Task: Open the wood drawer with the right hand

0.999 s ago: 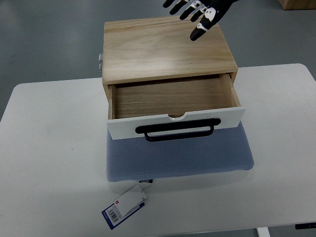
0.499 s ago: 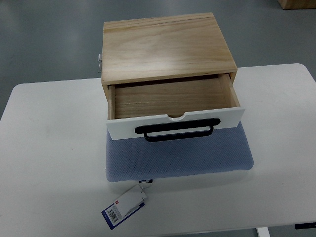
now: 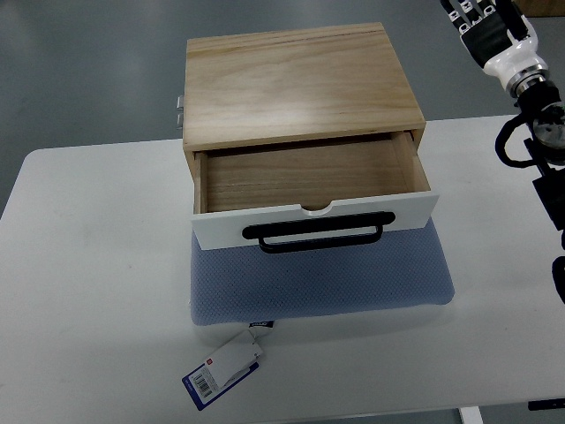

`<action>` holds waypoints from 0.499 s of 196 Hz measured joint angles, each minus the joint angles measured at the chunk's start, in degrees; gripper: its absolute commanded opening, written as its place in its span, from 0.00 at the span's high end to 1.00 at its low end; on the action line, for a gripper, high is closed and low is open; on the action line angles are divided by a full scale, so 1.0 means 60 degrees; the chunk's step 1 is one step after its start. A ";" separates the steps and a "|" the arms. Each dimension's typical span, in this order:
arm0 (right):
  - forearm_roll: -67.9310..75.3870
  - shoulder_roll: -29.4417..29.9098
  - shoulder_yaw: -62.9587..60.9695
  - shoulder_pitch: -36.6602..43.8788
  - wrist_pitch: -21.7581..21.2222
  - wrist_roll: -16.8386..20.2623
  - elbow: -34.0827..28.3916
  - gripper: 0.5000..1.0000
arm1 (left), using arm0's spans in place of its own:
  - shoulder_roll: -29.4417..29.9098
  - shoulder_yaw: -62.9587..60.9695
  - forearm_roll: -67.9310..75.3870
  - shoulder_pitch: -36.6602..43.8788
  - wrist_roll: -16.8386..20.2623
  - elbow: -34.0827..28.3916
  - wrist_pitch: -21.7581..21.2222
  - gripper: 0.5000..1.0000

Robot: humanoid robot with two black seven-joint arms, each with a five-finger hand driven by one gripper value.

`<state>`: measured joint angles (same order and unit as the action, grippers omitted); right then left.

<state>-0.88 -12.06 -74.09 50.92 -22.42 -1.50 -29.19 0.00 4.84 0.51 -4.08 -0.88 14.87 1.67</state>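
**Drawer stands open, right hand up at the far corner**

I see my right hand at the top right of the picture, its arm running down along the right edge over the table. The top of the frame cuts off most of the fingers, so I cannot tell whether they are spread or curled. It touches nothing and is well apart from the wood drawer.

The drawer is pulled out toward me from the wooden box, its inside bare. Its white front carries a black handle. The box sits on a blue cushion, which lies on the white table. A blue and white tag hangs off the cushion's near edge, lying flat on the table.
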 measured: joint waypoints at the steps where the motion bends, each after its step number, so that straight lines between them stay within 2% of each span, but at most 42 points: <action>1: 0.0000 0.0015 -0.0008 -0.0021 -0.0014 0.0000 0.0004 0.11 | 0.0000 0.0000 0.0000 0.0000 0.0000 0.0000 0.0000 0.00; 38: -0.0001 0.0295 -0.0103 -0.0530 -0.0443 0.0005 0.0044 0.11 | 0.0000 0.0000 -0.0001 0.0006 0.0000 0.0003 -0.0001 0.00; 98: -0.0045 0.0316 -0.0089 -0.0745 -0.0537 0.0015 0.0080 0.11 | 0.0000 0.0000 -0.0001 0.0007 0.0000 0.0013 -0.0001 0.00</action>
<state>-1.14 -10.17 -74.62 46.45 -25.64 -1.41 -28.71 0.00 4.83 0.50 -4.04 -0.88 14.95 1.66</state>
